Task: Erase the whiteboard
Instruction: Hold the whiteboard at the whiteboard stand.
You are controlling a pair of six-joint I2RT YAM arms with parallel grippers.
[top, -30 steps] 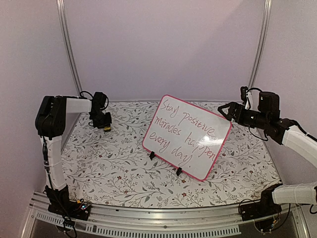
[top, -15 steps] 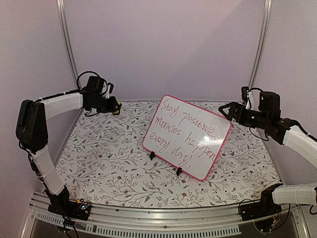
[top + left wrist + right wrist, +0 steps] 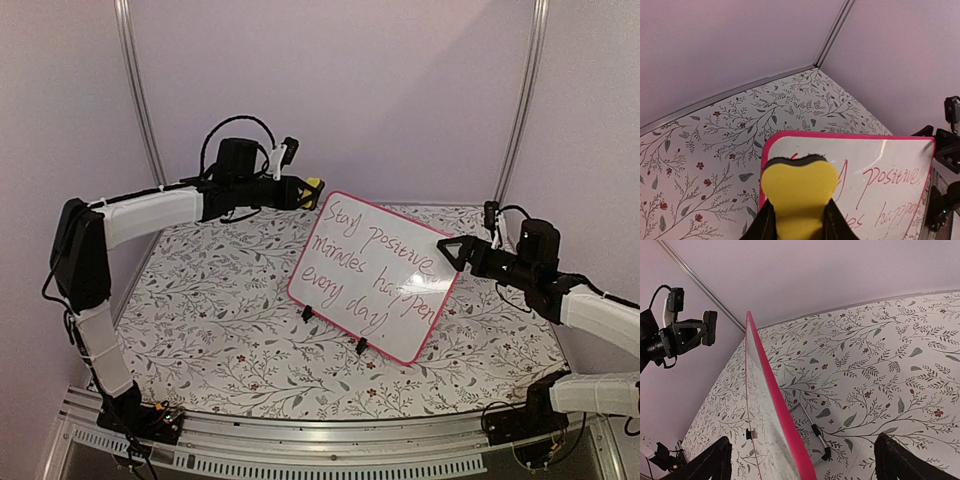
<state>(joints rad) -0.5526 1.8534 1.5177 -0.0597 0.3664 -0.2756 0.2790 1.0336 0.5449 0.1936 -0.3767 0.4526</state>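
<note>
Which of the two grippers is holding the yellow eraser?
The left gripper, near the top corner of the pink-framed whiteboard, is shut on the yellow foam eraser; the open right gripper holds nothing.

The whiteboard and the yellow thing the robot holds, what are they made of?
The whiteboard has a smooth, shiny white face, probably coated plastic or metal, in a pink frame that looks plastic. The yellow eraser looks like soft matte foam with a dark felt-like strip on its far edge.

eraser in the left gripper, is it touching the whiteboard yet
Apart. Right wrist view shows bare wall between the eraser and the whiteboard edge.
</note>
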